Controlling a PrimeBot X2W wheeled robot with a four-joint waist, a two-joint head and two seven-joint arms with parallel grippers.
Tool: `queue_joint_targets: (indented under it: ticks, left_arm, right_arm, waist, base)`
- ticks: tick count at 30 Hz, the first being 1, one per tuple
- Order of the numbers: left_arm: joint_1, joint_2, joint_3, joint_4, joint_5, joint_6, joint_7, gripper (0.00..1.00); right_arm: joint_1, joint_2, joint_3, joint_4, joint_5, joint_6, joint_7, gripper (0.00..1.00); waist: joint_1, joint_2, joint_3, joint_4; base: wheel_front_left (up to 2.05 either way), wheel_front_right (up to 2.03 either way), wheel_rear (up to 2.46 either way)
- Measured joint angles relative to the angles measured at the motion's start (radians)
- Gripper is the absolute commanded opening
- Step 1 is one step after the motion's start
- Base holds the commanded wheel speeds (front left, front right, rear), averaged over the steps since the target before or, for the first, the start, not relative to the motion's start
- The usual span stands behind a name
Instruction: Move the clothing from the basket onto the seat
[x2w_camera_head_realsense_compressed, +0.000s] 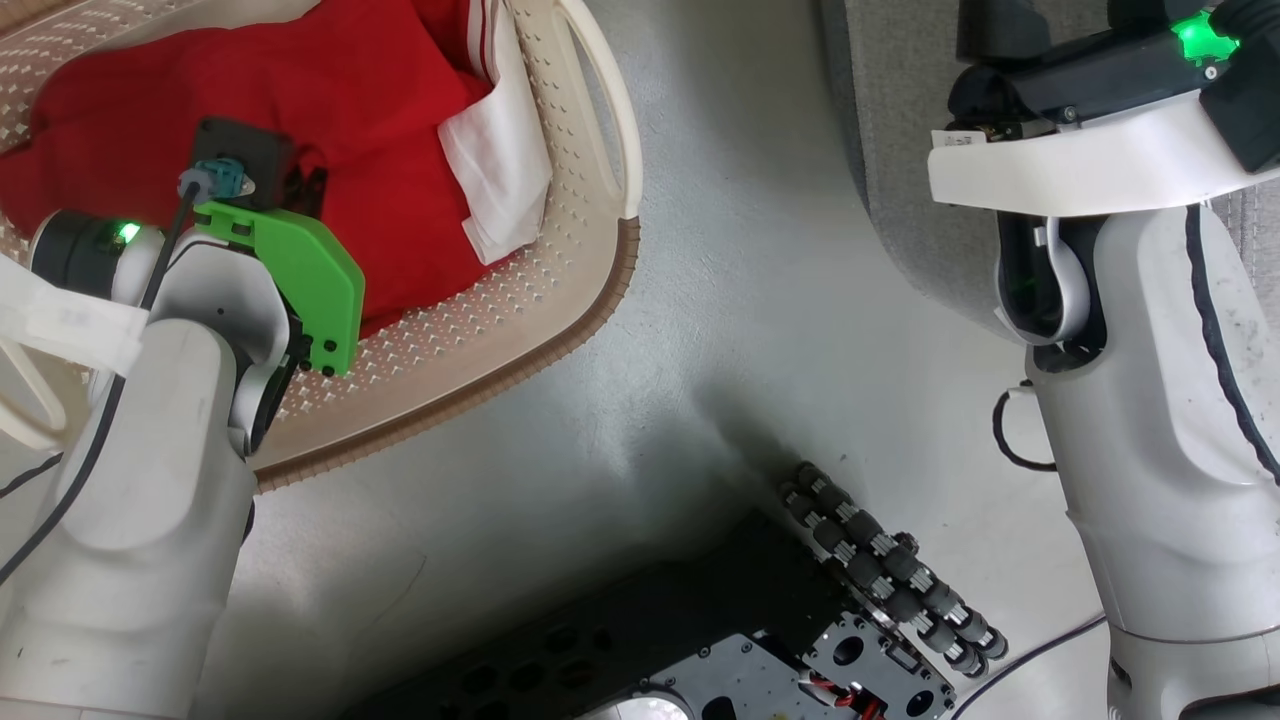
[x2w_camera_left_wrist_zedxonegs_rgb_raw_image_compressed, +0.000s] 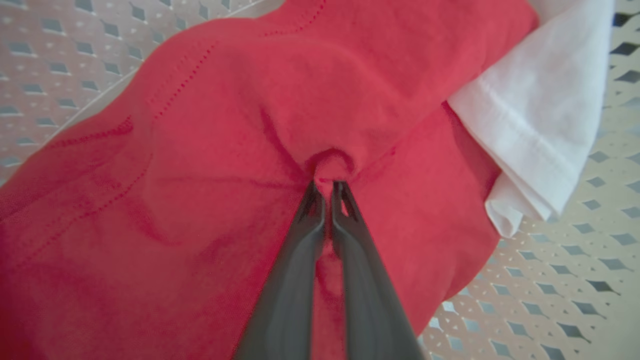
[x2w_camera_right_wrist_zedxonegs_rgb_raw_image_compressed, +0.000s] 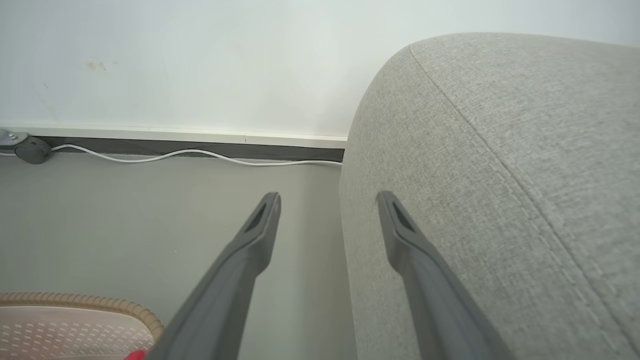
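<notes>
While left hand (x2w_camera_left_wrist_zedxonegs_rgb_raw_image_compressed: 327, 186) pinches clothing (x2w_camera_left_wrist_zedxonegs_rgb_raw_image_compressed: 225, 150) | right hand (x2w_camera_right_wrist_zedxonegs_rgb_raw_image_compressed: 327, 197) spread by seat (x2w_camera_right_wrist_zedxonegs_rgb_raw_image_compressed: 500, 175)

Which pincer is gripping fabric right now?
The left pincer: shut on a pinched fold of the red clothing in the basket. The right pincer stands open, empty, by the seat.

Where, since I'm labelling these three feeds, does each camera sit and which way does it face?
Head view: on the head, looking down at the floor and the basket holding the clothing; both forearms and the wheeled base show.
Left wrist view: on the left wrist, looking along the left gripper, shut on the clothing.
Right wrist view: on the right wrist, looking along the open right gripper past the seat towards a wall.
Shared: the basket, in all three.
</notes>
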Motion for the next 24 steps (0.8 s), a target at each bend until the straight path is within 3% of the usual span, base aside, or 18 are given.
queue_joint_targets:
  ticks: [6, 14, 24]
  left_arm:
    - [0.000, -0.006, -0.007, 0.010, -0.006, -0.008, -0.066, 0.00]
    - [0.009, -0.085, -0.037, -0.037, -0.065, -0.013, -0.230, 0.00]
    - [0.113, -0.106, -0.012, -0.095, -0.145, -0.017, -0.459, 0.00]
  right_arm:
    - [0.001, 0.002, -0.019, 0.023, -0.004, 0.008, 0.000, 1.00]
    - [0.033, -0.004, -0.060, 0.041, -0.041, 0.018, 0.000, 1.00]
    - [0.054, -0.101, -0.106, 0.041, -0.101, 0.058, 0.000, 1.00]
  waist:
    - [0.0000, 0.0000, -0.017, -0.001]
    - [0.0000, 0.0000, -0.086, 0.034]
    - [0.0000, 0.0000, -0.206, 0.154]
  base:
    - [0.00, 0.00, 0.00]
    - [0.00, 0.00, 0.00]
    - [0.00, 0.00, 0.00]
